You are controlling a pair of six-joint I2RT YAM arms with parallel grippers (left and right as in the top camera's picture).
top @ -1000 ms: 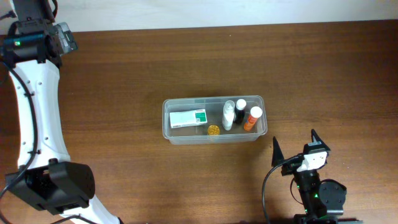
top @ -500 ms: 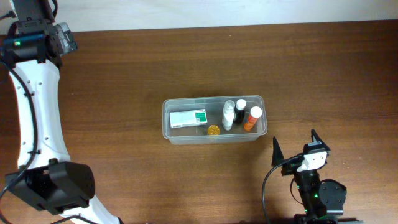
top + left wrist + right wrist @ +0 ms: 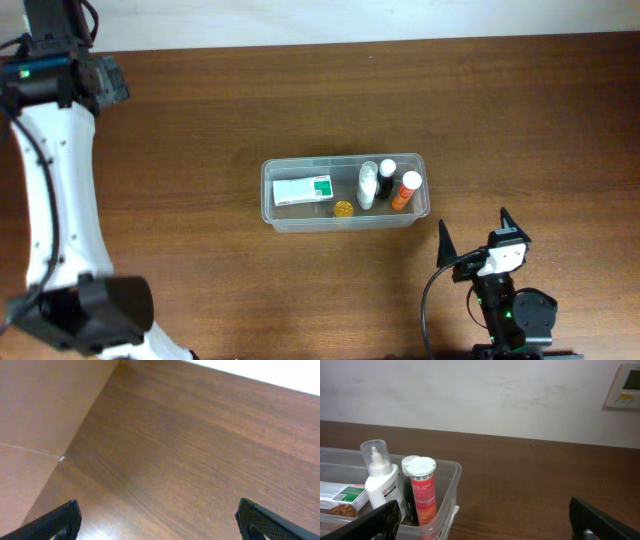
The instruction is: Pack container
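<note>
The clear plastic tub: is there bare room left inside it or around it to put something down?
Inside the clear plastic rectangular tub, the right end is crowded with three bottles; a bare strip runs between the white-and-green box and the near wall. The brown wooden table is bare left, right and beyond the tub.

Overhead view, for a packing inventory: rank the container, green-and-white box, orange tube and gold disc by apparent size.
Largest to smallest:
1. container
2. green-and-white box
3. orange tube
4. gold disc
</note>
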